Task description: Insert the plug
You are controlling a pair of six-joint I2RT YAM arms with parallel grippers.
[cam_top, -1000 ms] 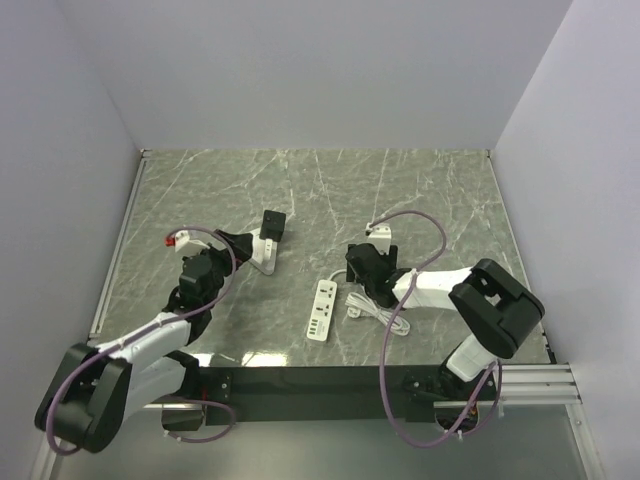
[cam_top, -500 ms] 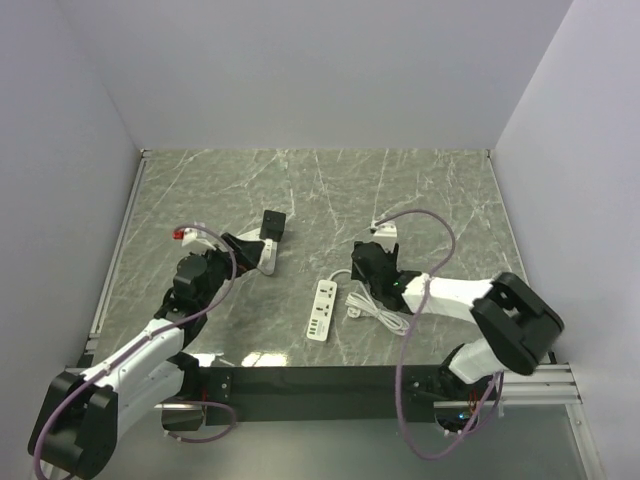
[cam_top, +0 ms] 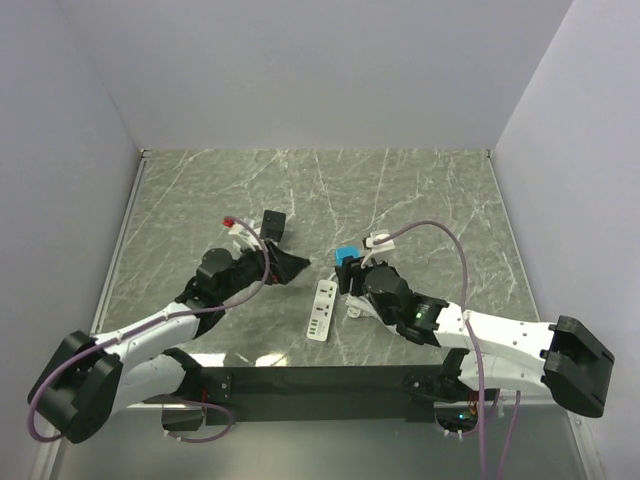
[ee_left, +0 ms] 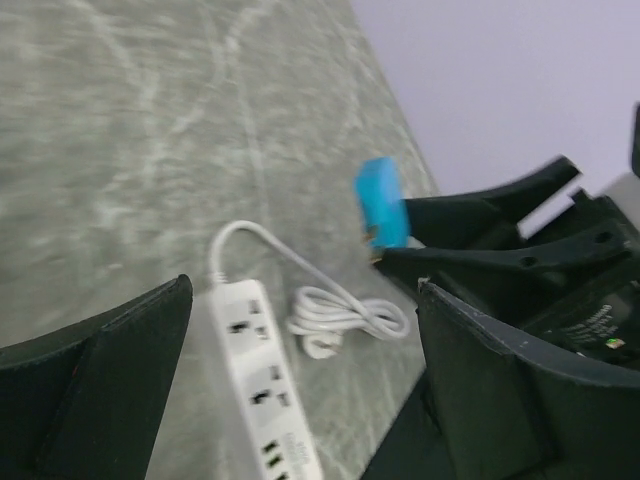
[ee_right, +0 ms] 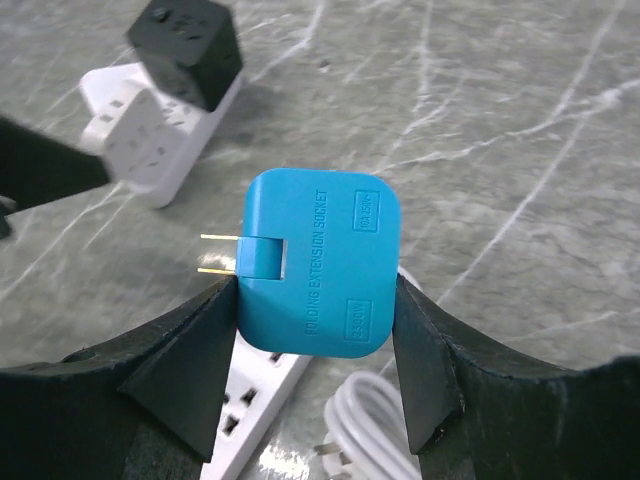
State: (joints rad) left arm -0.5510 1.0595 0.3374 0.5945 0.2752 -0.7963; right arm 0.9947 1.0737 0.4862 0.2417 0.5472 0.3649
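My right gripper [ee_right: 318,288] is shut on a blue plug [ee_right: 320,265], a flat folding block whose two brass prongs point left. It hangs above the table, just past the far end of the white power strip [cam_top: 320,311]. In the top view the blue plug [cam_top: 348,253] shows at the tip of the right gripper [cam_top: 351,268]. My left gripper [cam_top: 291,265] stands open and empty, left of the strip's far end. In its wrist view the left gripper [ee_left: 305,292] frames the power strip [ee_left: 256,372], with the blue plug [ee_left: 381,203] beyond.
The strip's coiled white cable [cam_top: 361,308] lies to its right, under the right arm. A second white socket block carrying a black cube adapter [cam_top: 273,223] sits behind the left gripper. Grey walls close in the marble table [cam_top: 430,200] on three sides.
The right arm has swung left and risen, its jaws have closed on the blue plug, which now shows. The left arm has reached right toward the power strip, still open.
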